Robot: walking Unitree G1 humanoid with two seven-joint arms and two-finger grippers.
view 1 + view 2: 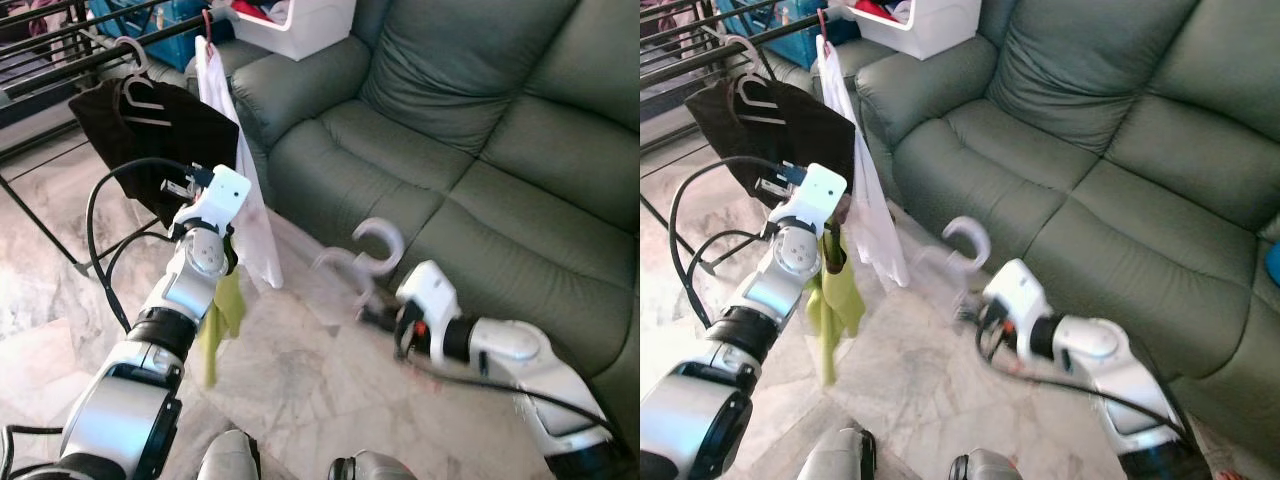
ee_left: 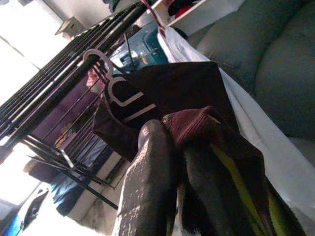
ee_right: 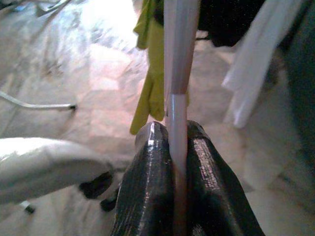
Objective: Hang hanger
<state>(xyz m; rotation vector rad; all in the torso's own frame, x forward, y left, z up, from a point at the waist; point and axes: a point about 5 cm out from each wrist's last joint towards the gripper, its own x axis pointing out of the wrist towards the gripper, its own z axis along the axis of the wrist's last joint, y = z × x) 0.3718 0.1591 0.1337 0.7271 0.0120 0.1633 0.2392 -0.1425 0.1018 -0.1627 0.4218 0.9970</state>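
**Hanger Handling: Grip Point and Position Relative to My Grippers**

Marble floor (image 1: 300,370) runs between a dark green sofa (image 1: 470,150) on my right and a black drying rack (image 2: 64,83) at my upper left. On the rack rail hang a dark garment on a white hanger (image 1: 150,125) and, beside it, a white cloth (image 1: 235,170).

**State of my grippers**

My right gripper (image 3: 173,147) is closed on the pale pink hanger (image 1: 375,255). In the right wrist view, both black fingers (image 3: 147,182) press a thin straight bar of the hanger between them, with no gap on either side. My left gripper (image 2: 182,162) is pinched on a bunch of yellow-green and maroon fabric (image 1: 222,315), which dangles below the wrist.

**Position of the task's thing**

The hanger stands up out of my right gripper, hook uppermost, low in front of the sofa seat. It appears blurred in both eye views. It is well apart from the rack rail, which sits across the floor on my left.

**Handling properties (judged)**

- Weight: I judge it light; thin plastic, carrying no garment.
- Stiffness: likely rigid enough to hold shape, though a thin bar may flex or twist.
- Surface: smooth, so probably slippery; it may pivot between my fingers.
- Grip point: the straight bar, as held now, leaves the hook free for the rail.
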